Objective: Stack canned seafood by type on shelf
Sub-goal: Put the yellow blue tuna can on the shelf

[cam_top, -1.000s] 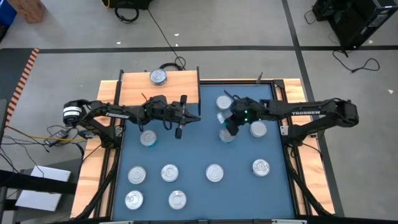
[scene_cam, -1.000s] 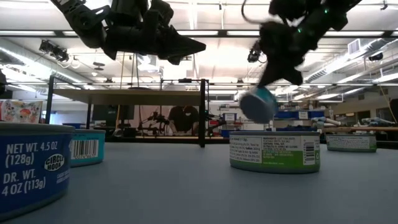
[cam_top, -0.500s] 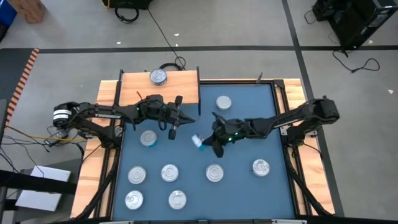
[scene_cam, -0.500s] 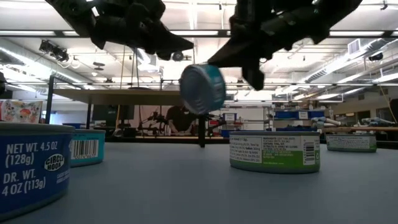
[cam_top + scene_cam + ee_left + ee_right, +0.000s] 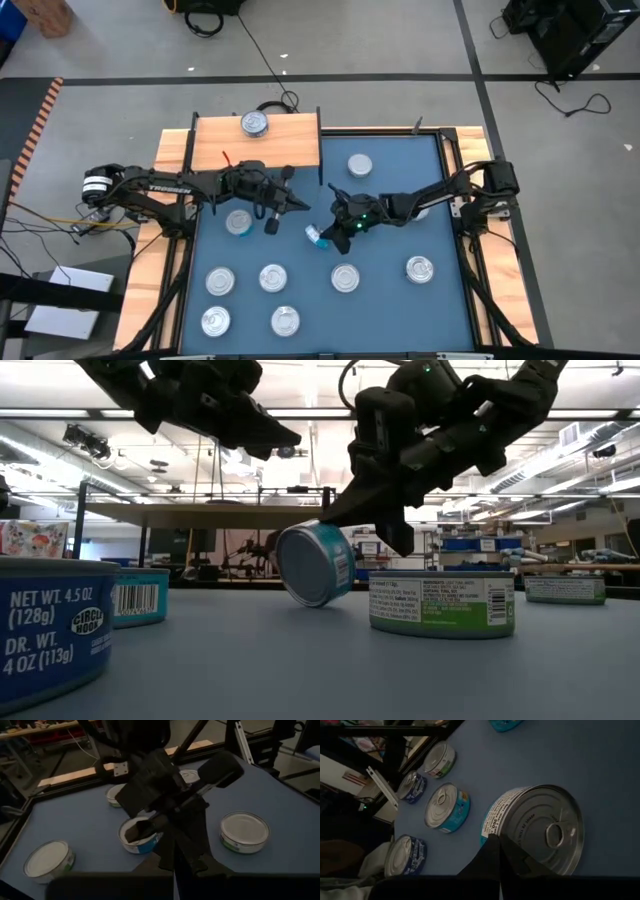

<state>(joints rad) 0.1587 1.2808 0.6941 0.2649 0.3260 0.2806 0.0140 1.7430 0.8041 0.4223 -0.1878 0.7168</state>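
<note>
Right gripper [image 5: 322,236]: fingers clamped on the rim of a teal-labelled tin [image 5: 315,564], which is tilted on edge with its lower rim on the blue table [image 5: 390,300] near the middle. Left gripper [image 5: 283,201]: fingers closed, holding nothing, above the table just in front of the wooden shelf [image 5: 290,150], beside a teal tin [image 5: 238,222]. Shelf holds one tin [image 5: 254,123]; other tins stand apart on the table, most in the near half [image 5: 273,278].
</note>
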